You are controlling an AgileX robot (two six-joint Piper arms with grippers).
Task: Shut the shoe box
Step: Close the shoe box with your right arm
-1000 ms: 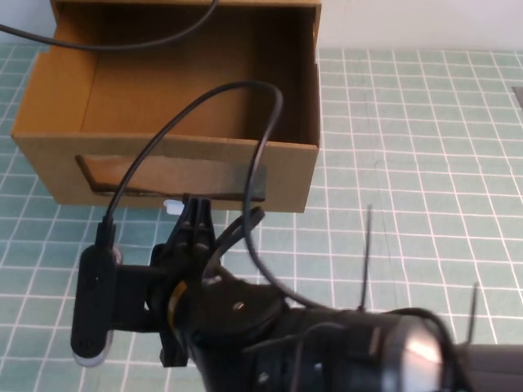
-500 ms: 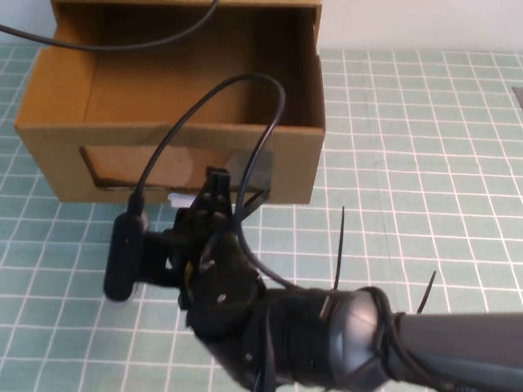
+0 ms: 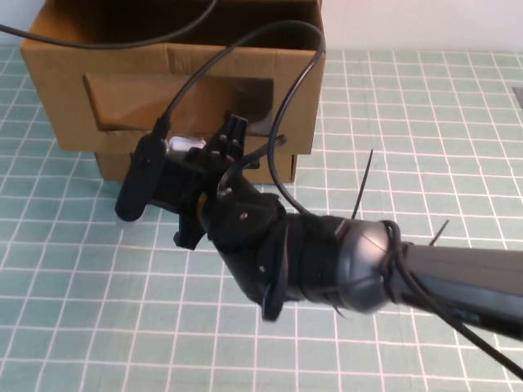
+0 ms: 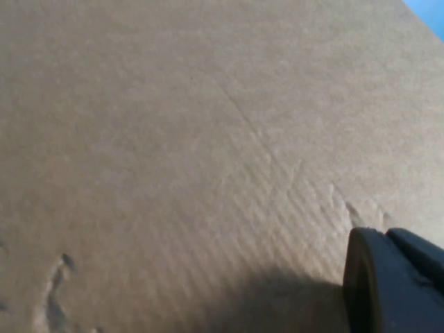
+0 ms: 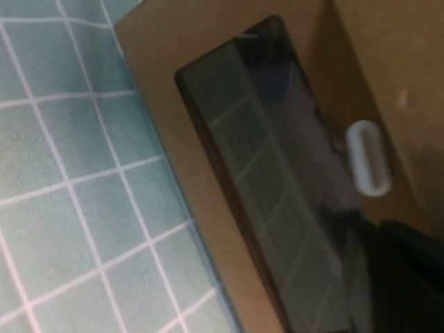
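High view: the shoe box [image 3: 184, 98], plain brown cardboard with a wide clear window [image 3: 176, 102] cut in its front, sits at about 11 o'clock on the surface [image 3: 425, 106], a teal mat ruled with a white grid. The right gripper [image 3: 235, 131] reaches in from 5 o'clock, its glossy black arm crossing the mat, and its tip lies against the box front just below the window. Whether its fingers are apart or together cannot be told here. A black cable [image 3: 282, 106] loops over the arm.

Left wrist view: only this one shows the left gripper [image 4: 395, 277], a rounded black part at 4 o'clock close against a ribbed, slightly dented cardboard face [image 4: 194, 139]; I cannot tell how its fingers stand.

Right wrist view: it shows the small white oval pull tab [image 5: 368, 166] beside the dark, reflective window [image 5: 277, 173], with grid mat [image 5: 69, 194] at 9 o'clock.
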